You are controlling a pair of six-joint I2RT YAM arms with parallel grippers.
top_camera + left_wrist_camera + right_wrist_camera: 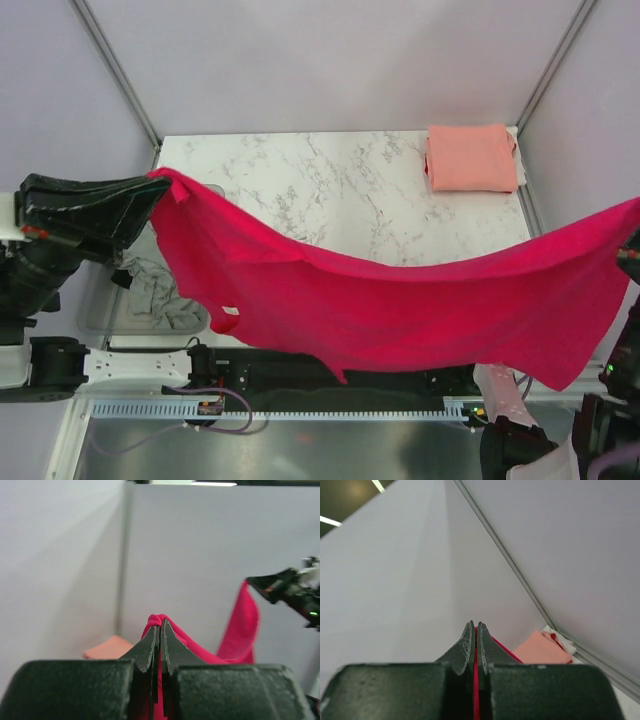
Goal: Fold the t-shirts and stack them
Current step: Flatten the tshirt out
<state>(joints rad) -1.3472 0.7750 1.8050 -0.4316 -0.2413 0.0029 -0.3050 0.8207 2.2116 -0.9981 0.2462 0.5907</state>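
Note:
A crimson red t-shirt (pixel 400 300) hangs stretched in the air between both arms, sagging in the middle over the near edge of the marble table (pixel 330 190). My left gripper (pixel 155 190) is shut on its left corner, with red cloth (pixel 159 621) pinched between the jaws (pixel 160 627). Past the right edge of the top view my right gripper (pixel 632 215) is shut on the other corner, and in its wrist view a thin red edge (pixel 476 680) shows between its jaws (pixel 475 627). A folded salmon pink t-shirt (pixel 470 157) lies at the table's back right corner. A grey t-shirt (pixel 155 290) lies crumpled in the bin.
A clear plastic bin (pixel 100 315) sits left of the table under the left arm. White enclosure walls with metal posts (pixel 115 70) stand behind. Something white (pixel 519 160) pokes out beside the pink shirt. The arm bases and cable tray (pixel 280 410) run along the near edge.

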